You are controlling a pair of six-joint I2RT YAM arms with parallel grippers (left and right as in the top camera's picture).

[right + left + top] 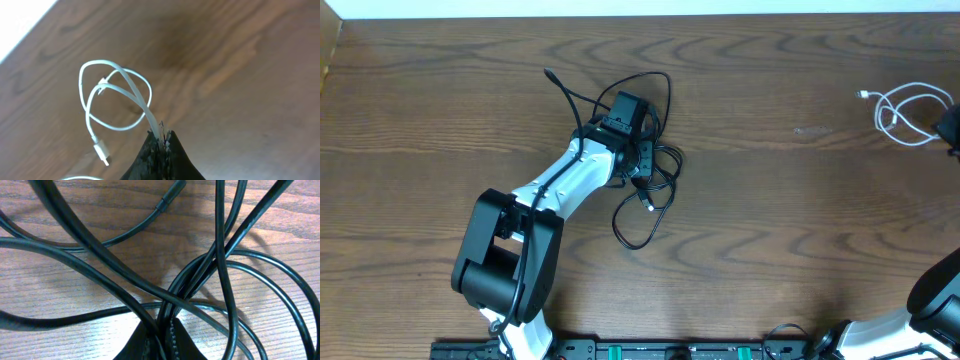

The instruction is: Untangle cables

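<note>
The black cables (655,165) lie in a loose tangle on the wooden table, left of centre, with one plug end (549,72) at its lower side. My left gripper (638,160) sits in the tangle. In the left wrist view the gripper (162,332) is shut on a bundle of black strands (200,275) that cross one another over the wood. The white cable (905,110) is coiled at the far right. My right gripper (950,125) holds it at the frame's edge. In the right wrist view the gripper (161,135) is shut on the white cable (117,95), and its plug (101,152) hangs free.
The left arm (560,185) stretches from the front edge across the table's left half. Part of the right arm (932,290) shows at the bottom right. The table's far edge (640,18) runs along the top.
</note>
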